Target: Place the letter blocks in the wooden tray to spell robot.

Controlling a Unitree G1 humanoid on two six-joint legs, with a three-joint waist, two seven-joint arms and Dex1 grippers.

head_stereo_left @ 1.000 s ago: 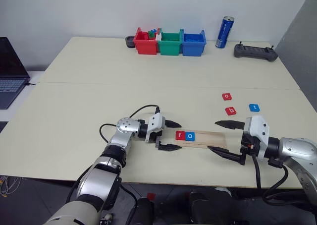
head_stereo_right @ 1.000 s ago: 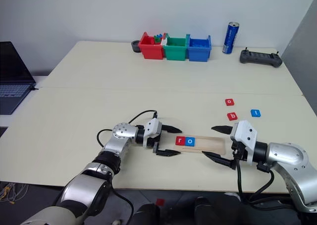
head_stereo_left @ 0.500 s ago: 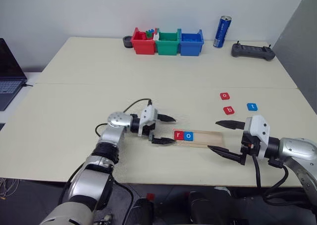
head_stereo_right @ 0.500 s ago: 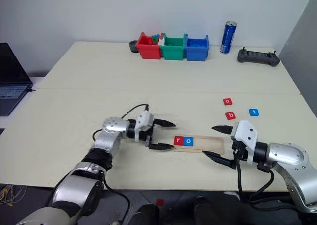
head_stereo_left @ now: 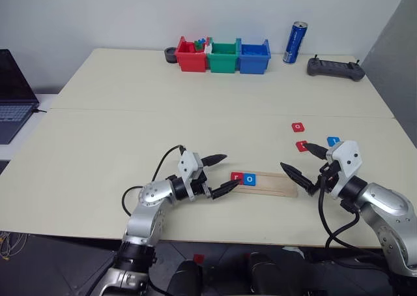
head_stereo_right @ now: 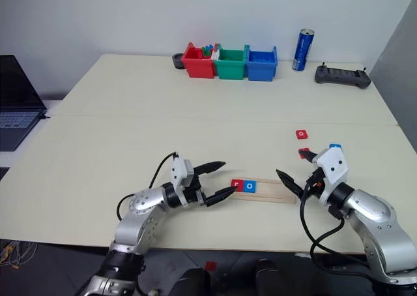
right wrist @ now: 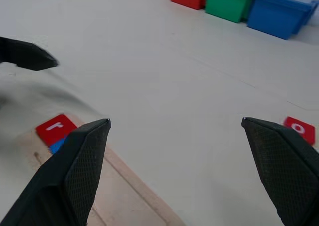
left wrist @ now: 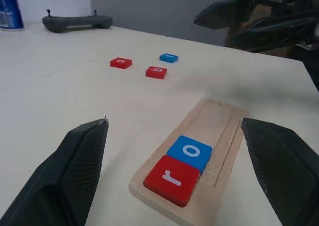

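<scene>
The left gripper (left wrist: 174, 181) has its two black fingers (left wrist: 75, 171) spread wide, with nothing held between them, and beyond them the near end of the wooden tray (left wrist: 222, 131) lying on the pale counter (left wrist: 75, 91). In the tray's groove sit a red "r" block (left wrist: 172, 179) and, touching it, a blue "o" block (left wrist: 189, 153). Well beyond lie a red block (left wrist: 121, 62), another red block (left wrist: 156, 72) and a blue block (left wrist: 168, 58). Farther off rest a dark handheld controller (left wrist: 77, 22) and a blue can (left wrist: 10, 9). The right gripper (left wrist: 249, 24) shows past the tray's far end.

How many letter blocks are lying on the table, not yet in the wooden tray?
3: a red o, a red b and a blue t, on the table beyond the wooden tray, near the right tool.
</scene>
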